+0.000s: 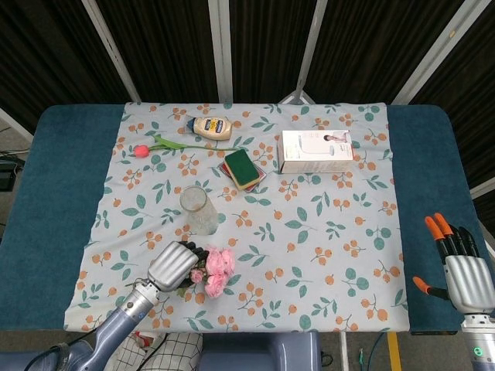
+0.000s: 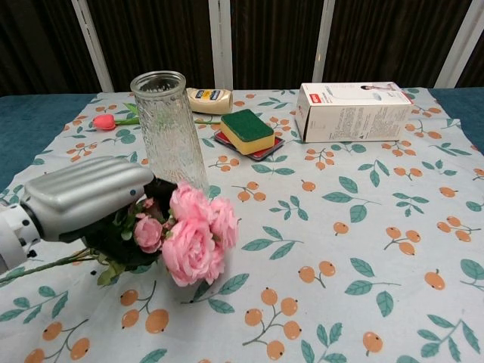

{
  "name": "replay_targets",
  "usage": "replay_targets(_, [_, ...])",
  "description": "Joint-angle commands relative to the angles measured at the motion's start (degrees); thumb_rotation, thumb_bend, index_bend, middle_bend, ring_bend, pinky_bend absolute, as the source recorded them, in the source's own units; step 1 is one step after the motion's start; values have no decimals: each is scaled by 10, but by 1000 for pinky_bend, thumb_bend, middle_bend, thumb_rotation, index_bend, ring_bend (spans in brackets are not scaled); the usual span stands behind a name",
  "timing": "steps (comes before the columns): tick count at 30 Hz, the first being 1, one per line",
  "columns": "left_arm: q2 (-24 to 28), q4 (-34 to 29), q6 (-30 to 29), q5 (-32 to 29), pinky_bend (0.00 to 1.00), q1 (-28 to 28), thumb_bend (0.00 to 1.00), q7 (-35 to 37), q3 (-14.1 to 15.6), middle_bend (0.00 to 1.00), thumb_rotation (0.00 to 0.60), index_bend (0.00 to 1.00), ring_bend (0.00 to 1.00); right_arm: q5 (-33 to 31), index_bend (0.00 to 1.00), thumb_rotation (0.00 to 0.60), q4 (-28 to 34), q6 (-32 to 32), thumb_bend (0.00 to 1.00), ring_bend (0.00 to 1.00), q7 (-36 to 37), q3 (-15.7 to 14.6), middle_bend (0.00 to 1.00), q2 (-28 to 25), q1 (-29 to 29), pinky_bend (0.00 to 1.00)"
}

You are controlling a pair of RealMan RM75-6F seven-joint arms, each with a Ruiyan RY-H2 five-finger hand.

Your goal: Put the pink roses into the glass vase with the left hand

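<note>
My left hand grips the bunch of pink roses by its stems, near the table's front left. The blooms point to the right and hang a little above the cloth in the chest view. The glass vase stands upright and empty just behind the hand and the roses. My right hand hovers at the front right edge, fingers apart, holding nothing.
On the floral cloth lie a single pink tulip, a mayonnaise bottle, a green and yellow sponge on a red pad, and a white box.
</note>
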State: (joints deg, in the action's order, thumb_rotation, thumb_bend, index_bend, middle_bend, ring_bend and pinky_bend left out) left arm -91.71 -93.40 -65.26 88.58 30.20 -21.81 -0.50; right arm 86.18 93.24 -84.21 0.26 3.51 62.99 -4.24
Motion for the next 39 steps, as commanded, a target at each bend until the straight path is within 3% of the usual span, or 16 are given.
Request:
replay_targets(1, [-2, 19, -95, 83, 594, -9, 447, 141, -8, 517, 600, 436, 457, 0, 0, 600, 0, 0, 70, 82, -2, -1, 0, 1, 0, 1])
replay_targets(9, [4, 20, -158, 110, 594, 0, 437, 287, -41, 516, 600, 443, 457, -2, 0, 600, 1, 2, 69, 82, -11, -1, 0, 4, -1, 1])
replay_targets(16, [20, -26, -140, 90, 594, 44, 432, 418, -95, 514, 600, 448, 457, -11, 0, 600, -1, 6, 70, 82, -23, 2, 0, 9, -2, 1])
replay_targets(23, [52, -78, -87, 23, 594, 87, 432, 486, -166, 515, 600, 449, 457, -28, 0, 600, -10, 16, 69, 82, -27, 7, 0, 16, -6, 1])
replay_targets(28, [66, -81, -45, -14, 594, 119, 432, 502, -203, 515, 600, 449, 457, -43, 0, 600, -22, 29, 70, 82, -32, 11, 0, 25, -11, 1])
replay_targets(39, [44, 14, -13, -75, 593, 173, 430, 541, -264, 503, 600, 449, 443, -86, 0, 600, -52, 67, 70, 82, -42, 21, 0, 45, -24, 0])
